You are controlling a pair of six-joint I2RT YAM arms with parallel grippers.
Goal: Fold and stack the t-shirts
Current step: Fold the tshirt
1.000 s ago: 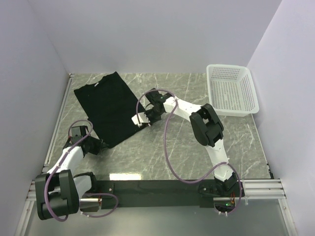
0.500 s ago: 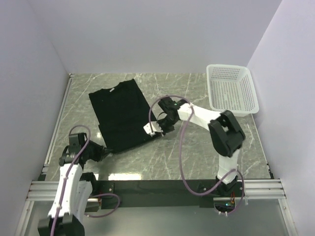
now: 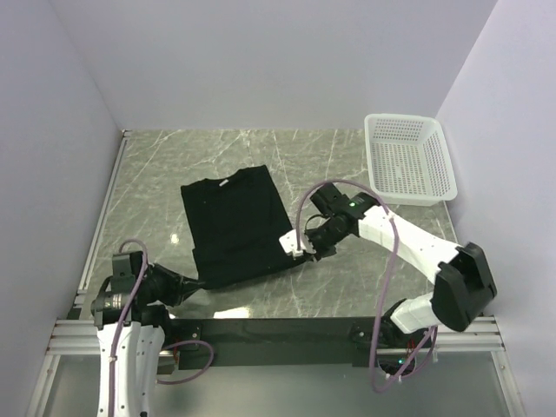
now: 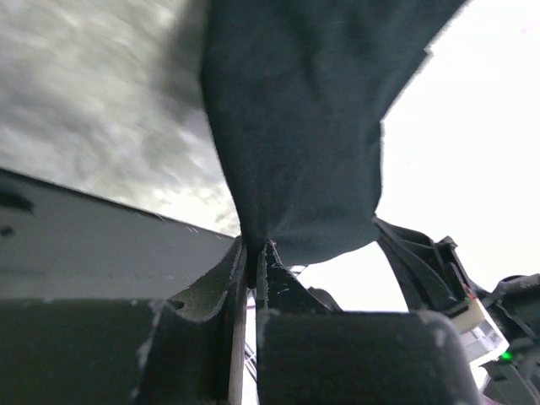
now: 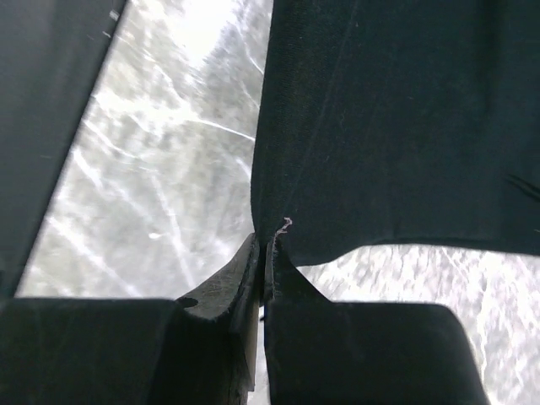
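Okay, my left gripper pinches a near corner of the black t-shirt. My right gripper clamps the other.

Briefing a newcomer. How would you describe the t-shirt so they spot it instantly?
On the marbled table, left of centre, the t-shirt is spread out, its near corners pinched by the left gripper and right gripper. It alone is black cloth; the basket is white.

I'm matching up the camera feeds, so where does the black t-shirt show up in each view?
Top external: t-shirt spread on the marble table, left of centre.
Left wrist: upper middle, corner pinched by the left end effector.
Right wrist: upper right, edge pinched by the right end effector.
Shared landmark: the marble table.
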